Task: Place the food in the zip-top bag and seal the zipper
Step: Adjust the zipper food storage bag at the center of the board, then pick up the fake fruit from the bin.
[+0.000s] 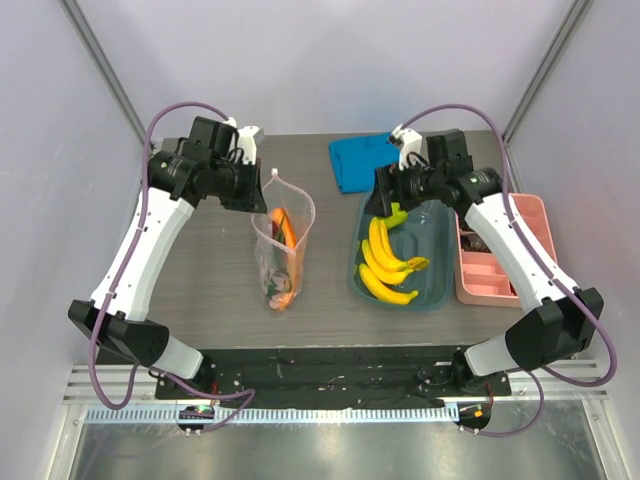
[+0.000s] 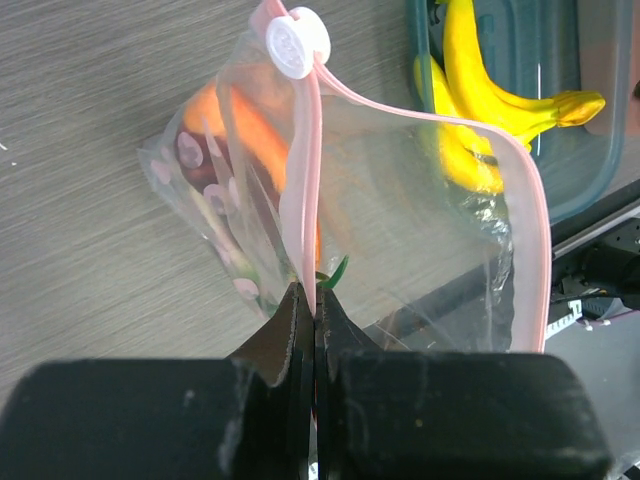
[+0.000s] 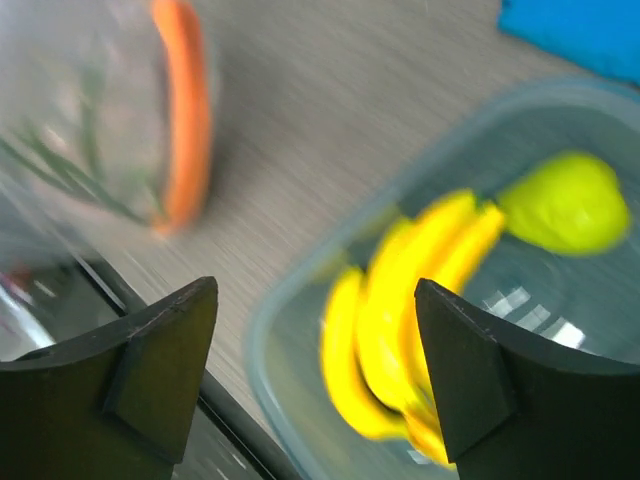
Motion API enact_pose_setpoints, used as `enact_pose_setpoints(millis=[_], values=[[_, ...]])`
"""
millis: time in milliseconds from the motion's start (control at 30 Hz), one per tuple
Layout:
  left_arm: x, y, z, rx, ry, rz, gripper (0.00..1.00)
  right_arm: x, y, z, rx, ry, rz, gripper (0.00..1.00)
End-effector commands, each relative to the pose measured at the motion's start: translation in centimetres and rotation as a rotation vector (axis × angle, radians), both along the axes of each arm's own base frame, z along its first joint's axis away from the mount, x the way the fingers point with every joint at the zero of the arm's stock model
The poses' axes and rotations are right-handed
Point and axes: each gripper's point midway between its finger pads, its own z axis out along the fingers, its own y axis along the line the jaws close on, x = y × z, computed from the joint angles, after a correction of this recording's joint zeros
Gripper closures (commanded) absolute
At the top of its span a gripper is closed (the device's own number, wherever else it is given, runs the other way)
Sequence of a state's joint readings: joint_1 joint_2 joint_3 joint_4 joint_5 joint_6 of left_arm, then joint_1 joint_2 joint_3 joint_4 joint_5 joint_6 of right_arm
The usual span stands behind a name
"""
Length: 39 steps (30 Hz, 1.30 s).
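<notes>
Pink zipper (image 2: 308, 170) of the zip-top bag (image 1: 282, 258), held by the left claw (image 2: 315, 318). The claw's fingers are pressed together on one lip of the mouth. The white slider tab (image 2: 297, 42) sits at the far end of that lip, away from the claw. The other lip arcs out to the claw's right and hangs free. Beyond the fingertips, inside the bag, lie the orange carrot (image 2: 250, 130) and the green onion stalk (image 2: 335, 272).

The right claw (image 3: 315, 300) has its fingers spread wide and empty. It hovers over the teal tub (image 1: 440, 300), with the yellow banana bunch (image 3: 400, 300) directly beneath the gap. The green pear-like fruit (image 3: 565, 205) lies just past the right-hand finger. The right wrist view is blurred, so exact alignment cannot be read.

Likely hazards:
- **Slipping film:** The pinch holds only thin, slick film, so a tug could pull it free and let the mouth collapse.
- **Unsupported lip:** The opening is wide, but one lip is unsupported. The broad, curved bunch may catch on the strip, drag the bag sideways, or tip out what is already inside.
- **Bunch rotating:** The bananas look smooth and uneven, so an off-centre grasp could let the bunch rotate or drop.
- **Pear escaping:** The rounded pear may squirt out of flat fingers.
- **Blocked zipper:** Food left protruding across the strip would block the slider from closing.
</notes>
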<state>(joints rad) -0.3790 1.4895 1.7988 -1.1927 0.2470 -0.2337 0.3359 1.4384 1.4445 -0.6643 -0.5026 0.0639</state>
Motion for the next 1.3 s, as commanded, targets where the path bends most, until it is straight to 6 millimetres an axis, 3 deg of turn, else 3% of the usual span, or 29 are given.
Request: enact_pose_setpoints(millis=[0,100,267,633,933,1033,1167,1267], values=[[0.4,-0.8,1.9,-0.062,-0.051,-0.010,1.00,-5.5,-5.1,-4.3,-0.395,-0.021,0.296,0.13],[0.1,-1.1,1.9,-0.082,-0.041,-0.025,1.00,-8.5,-7.6,-6.9,-0.511,0.048,0.428,0.12],[-0.1,-1.5,1.9,-0.101,-0.029,-0.040,1.00,-10.2,-9.9,-9.7,-0.633,0.010,0.629,0.10],[0.0,-1.7,1.6,-0.101,-0.018,-0.045,1.00,-8.5,-11.2,-14.5,-0.752,-0.001,0.776,0.12],[0.1,-1.7,1.4,-0.099,-0.013,-0.044,1.00,-6.1,-10.8,-16.7,-0.810,-0.108,0.844,0.12],[0.1,-1.7,1.3,-0.097,-0.011,-0.041,1.00,-5.8,-10.7,-17.5,-0.826,-0.122,0.866,0.18],[0.1,-1.5,1.2,-0.089,-0.012,-0.034,1.00,-5.6,-10.7,-18.0,-0.834,-0.122,0.869,0.37],[0.3,-1.3,1.4,-0.081,-0.025,-0.030,1.00,-5.8,-10.6,-17.7,-0.827,-0.130,0.862,0.45]])
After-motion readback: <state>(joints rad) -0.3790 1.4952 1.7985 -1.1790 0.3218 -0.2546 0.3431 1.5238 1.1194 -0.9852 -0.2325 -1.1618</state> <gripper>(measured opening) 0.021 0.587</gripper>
